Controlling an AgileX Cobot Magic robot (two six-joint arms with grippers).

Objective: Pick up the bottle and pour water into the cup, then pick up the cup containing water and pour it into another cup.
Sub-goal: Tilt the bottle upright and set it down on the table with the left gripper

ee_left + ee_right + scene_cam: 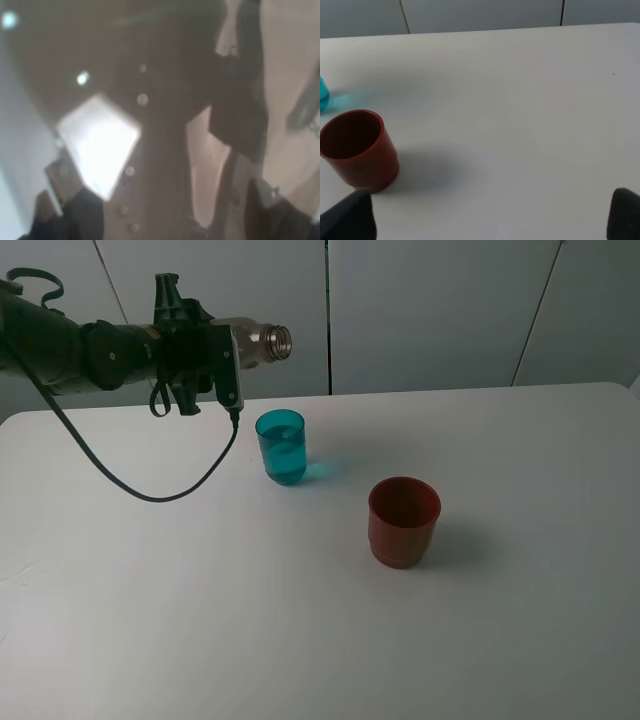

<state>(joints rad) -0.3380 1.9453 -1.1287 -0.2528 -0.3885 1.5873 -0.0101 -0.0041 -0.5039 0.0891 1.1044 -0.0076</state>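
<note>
Exterior high view: bottle (262, 343) held level near teal cup (282, 447).

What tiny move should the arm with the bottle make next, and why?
Probably tip the bottle a little further, mouth down. The left claw holds it about level, its open mouth seemingly above the teal cup, and no stream shows. The red cup comes later.

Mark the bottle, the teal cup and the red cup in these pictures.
bottle (262, 342), exterior high view, on its neck, just behind the mouth.
teal cup (282, 455), exterior high view, on the middle of its side wall.
red cup (403, 530), exterior high view, on its outer wall below the rim.
</note>
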